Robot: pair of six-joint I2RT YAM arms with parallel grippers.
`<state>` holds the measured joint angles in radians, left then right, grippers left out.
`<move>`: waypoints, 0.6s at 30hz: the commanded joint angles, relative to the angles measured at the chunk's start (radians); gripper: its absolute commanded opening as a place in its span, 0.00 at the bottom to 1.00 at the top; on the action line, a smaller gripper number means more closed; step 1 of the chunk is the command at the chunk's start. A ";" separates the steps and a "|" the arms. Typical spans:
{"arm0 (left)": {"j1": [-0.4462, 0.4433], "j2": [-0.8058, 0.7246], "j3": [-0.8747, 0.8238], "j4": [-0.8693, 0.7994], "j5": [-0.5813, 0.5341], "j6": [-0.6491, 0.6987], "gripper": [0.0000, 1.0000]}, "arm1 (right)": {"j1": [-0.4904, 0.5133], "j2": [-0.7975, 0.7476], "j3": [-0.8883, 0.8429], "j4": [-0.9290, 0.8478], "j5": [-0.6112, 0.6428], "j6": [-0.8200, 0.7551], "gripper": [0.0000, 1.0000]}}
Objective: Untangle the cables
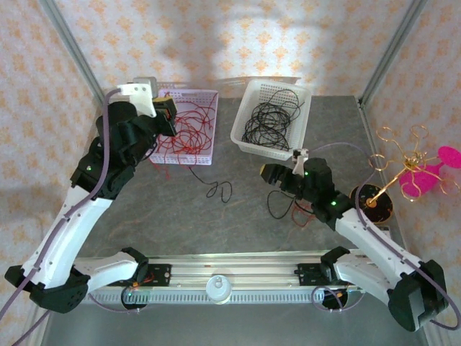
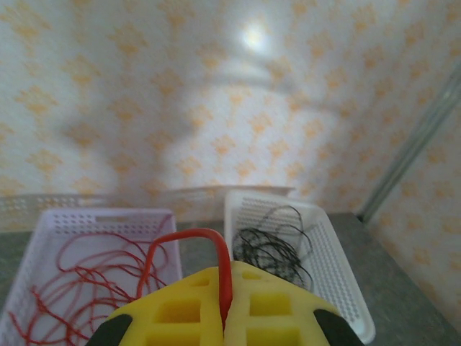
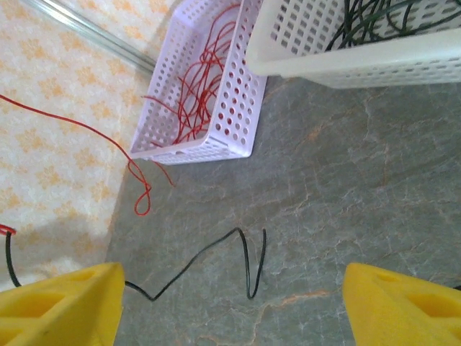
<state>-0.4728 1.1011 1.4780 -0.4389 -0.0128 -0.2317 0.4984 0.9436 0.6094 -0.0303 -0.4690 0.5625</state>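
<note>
My left gripper [image 2: 225, 280] is shut on a red cable [image 2: 189, 235], which loops up out of the yellow fingers. It hovers over the lilac basket [image 1: 207, 96] that holds a bunch of red cables [image 1: 189, 130]. A white basket [image 1: 243, 138] beside it holds black cables [image 1: 268, 121]. My right gripper [image 1: 272, 175] stands open, low over the grey table; between its yellow fingers [image 3: 66, 303] a loose black cable [image 3: 216, 251] lies on the table. A thin red strand [image 3: 144, 196] ends in a small loop near the lilac basket's corner [image 3: 238, 137]. More red and black strands [image 1: 282, 207] lie under the right arm.
A gold wire stand with a pink piece [image 1: 412, 171] and a round black base [image 1: 372, 203] sit at the right edge. Patterned walls close the table on three sides. The rail [image 1: 216, 270] with both arm bases runs along the near edge.
</note>
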 commanded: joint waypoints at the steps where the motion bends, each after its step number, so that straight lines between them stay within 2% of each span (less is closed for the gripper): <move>1: -0.022 -0.017 -0.008 0.067 0.042 -0.029 0.00 | 0.109 0.048 0.072 -0.057 0.018 -0.019 0.79; 3: -0.026 -0.014 -0.010 0.074 0.038 -0.029 0.00 | 0.199 0.101 0.123 -0.081 0.058 -0.027 0.79; 6: -0.029 -0.014 -0.021 0.089 0.037 -0.031 0.00 | 0.273 0.193 0.216 -0.154 0.104 -0.073 0.81; 11: -0.036 0.001 -0.031 0.101 0.067 -0.050 0.00 | 0.280 0.384 0.409 -0.494 0.192 -0.252 0.83; 14: -0.051 0.009 -0.034 0.110 0.079 -0.051 0.00 | 0.280 0.372 0.442 -0.602 0.253 -0.283 0.84; 18: -0.058 0.012 -0.041 0.130 0.075 -0.045 0.00 | 0.281 0.330 0.441 -0.723 0.248 -0.273 0.84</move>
<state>-0.5240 1.1088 1.4490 -0.3695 0.0463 -0.2653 0.7784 1.3197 1.0210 -0.5671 -0.2729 0.3279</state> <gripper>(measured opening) 0.050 0.845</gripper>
